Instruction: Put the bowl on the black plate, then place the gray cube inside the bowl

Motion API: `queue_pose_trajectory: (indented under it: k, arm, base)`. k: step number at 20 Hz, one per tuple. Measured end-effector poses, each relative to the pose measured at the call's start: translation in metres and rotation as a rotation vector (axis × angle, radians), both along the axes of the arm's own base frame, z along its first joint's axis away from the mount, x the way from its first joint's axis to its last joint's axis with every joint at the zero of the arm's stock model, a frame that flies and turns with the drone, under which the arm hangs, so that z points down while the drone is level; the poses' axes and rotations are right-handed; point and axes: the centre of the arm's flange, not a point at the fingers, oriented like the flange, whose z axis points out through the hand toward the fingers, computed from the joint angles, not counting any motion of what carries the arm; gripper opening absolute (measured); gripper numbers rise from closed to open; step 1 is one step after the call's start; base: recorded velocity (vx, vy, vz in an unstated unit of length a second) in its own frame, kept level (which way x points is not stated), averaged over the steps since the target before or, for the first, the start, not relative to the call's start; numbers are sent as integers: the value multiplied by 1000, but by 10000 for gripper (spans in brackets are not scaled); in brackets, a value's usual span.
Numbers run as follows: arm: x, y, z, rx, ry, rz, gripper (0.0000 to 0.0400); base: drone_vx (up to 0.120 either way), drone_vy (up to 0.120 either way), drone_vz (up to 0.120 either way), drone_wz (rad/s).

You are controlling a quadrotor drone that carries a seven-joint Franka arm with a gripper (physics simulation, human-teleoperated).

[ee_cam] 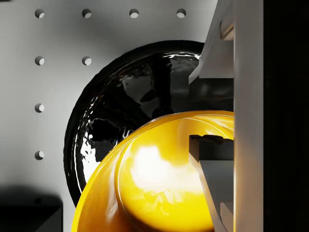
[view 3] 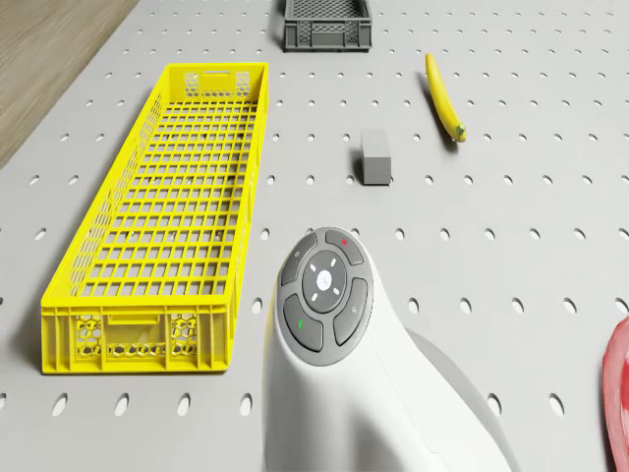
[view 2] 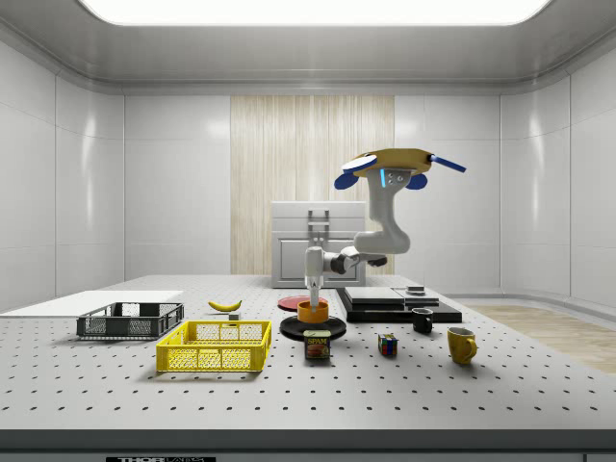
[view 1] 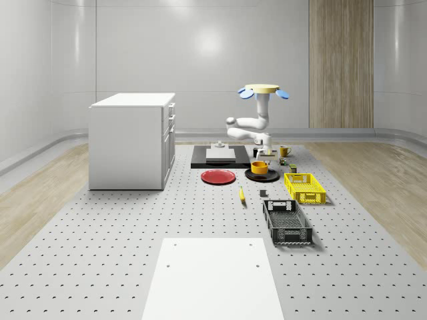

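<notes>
Black plate (ee_cam: 111, 111): high-gloss, rippled reflections. Orange bowl (ee_cam: 159, 183) on it: glossy, smooth. Yellow crate (view 3: 167, 216): plastic lattice. Tabletop (view 3: 550, 256): matt, perforated.

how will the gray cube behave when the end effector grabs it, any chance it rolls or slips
The gray cube looks like a rigid block with flat faces, so it will probably not roll and should sit squarely between flat fingers. Its smooth, plain finish may be a little slippery. It lies alone on the table, so approach seems unobstructed.

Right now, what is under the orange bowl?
The black plate lies under the orange bowl, whose rim is between the gripper's open fingers. The bowl touches the plate.
</notes>
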Motion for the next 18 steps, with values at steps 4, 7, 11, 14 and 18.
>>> queue_pose_trajectory:
  k: [4,7,11,14,18]
  arm:
    - [0,0,4,0,0,0,100]
    - [0,0,14,0,0,0,100]
    - [0,0,25,0,0,0,185]
    - [0,0,24,0,0,0,298]
    - [0,0,22,0,0,0,363]
  base:
    - [0,10,0,0]
    - [0,0,0,0]
    - [0,0,0,0]
    - [0,0,80,0]
    - [70,-60,80,0]
